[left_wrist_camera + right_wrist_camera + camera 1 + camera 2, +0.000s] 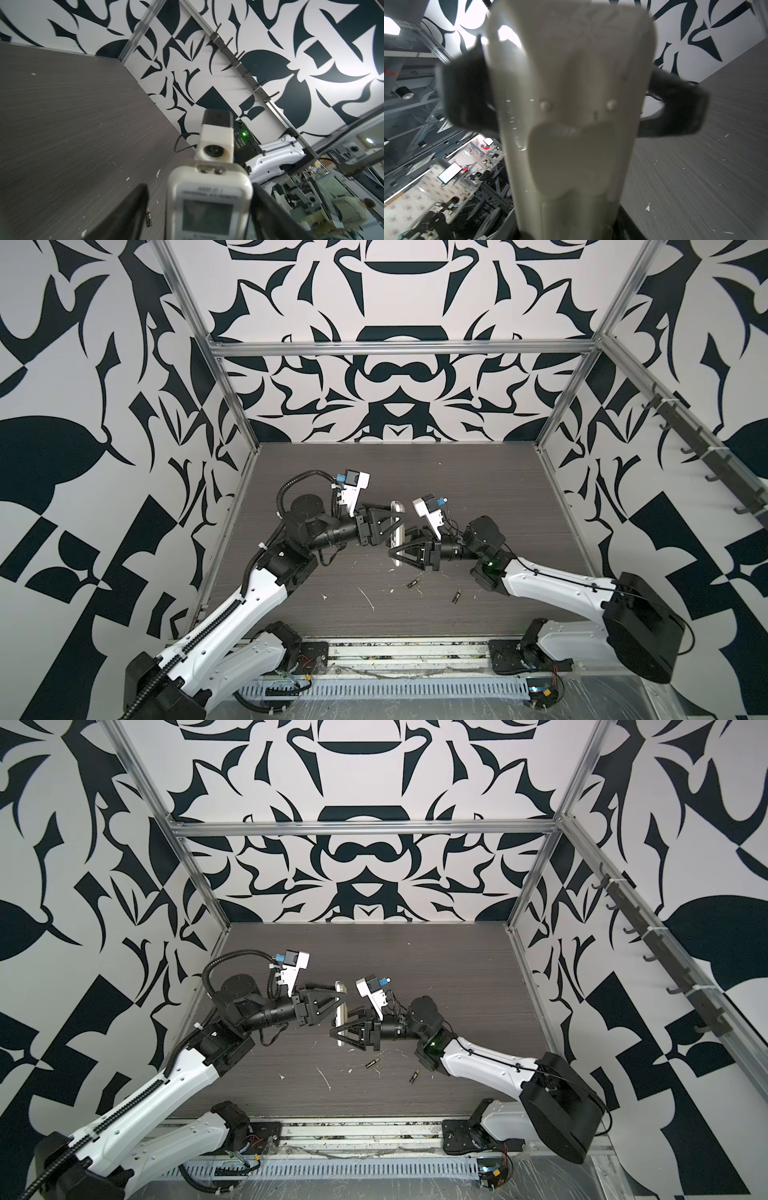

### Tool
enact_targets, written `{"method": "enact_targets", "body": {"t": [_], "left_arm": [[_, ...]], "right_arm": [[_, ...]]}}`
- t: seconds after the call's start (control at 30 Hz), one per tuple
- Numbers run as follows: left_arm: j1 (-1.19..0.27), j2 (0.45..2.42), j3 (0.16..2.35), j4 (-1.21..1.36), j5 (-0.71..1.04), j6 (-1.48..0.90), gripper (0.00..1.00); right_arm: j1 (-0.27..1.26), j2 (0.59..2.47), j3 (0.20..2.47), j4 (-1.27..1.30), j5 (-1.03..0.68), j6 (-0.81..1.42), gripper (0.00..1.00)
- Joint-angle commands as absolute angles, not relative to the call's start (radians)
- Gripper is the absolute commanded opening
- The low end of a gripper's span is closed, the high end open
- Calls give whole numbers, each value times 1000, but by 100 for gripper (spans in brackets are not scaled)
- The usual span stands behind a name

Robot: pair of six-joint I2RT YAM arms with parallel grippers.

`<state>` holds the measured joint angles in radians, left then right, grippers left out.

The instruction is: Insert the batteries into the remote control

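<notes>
The remote control (397, 506) is up off the table (478, 489), in the middle between my two arms. On the left, my left claw (398, 526) is spread around its screen end, with a gap showing on one side. My right claw (400, 543) pinches the nearer end, beige back toward that wrist camera. Nearer me, the left battery (412, 583) and right battery (456, 596) lie loose on the table among white scraps (365, 597).

Open tabletop (478, 481) behind the remote control (395, 539)
</notes>
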<state>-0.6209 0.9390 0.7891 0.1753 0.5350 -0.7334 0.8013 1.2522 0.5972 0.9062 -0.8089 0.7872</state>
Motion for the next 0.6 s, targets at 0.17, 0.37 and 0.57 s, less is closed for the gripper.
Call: {"method": "enact_targets", "body": {"t": [0.17, 0.37, 0.57], "left_arm": [[-618, 921, 891, -135, 209, -630, 99], [-665, 972, 915, -131, 117, -599, 89], [-684, 1070, 913, -31, 119, -603, 81]], "right_arm": [[811, 1149, 748, 148, -202, 349, 0], [837, 1209, 803, 88, -31, 320, 0], [841, 1242, 825, 122, -23, 331, 0]]}}
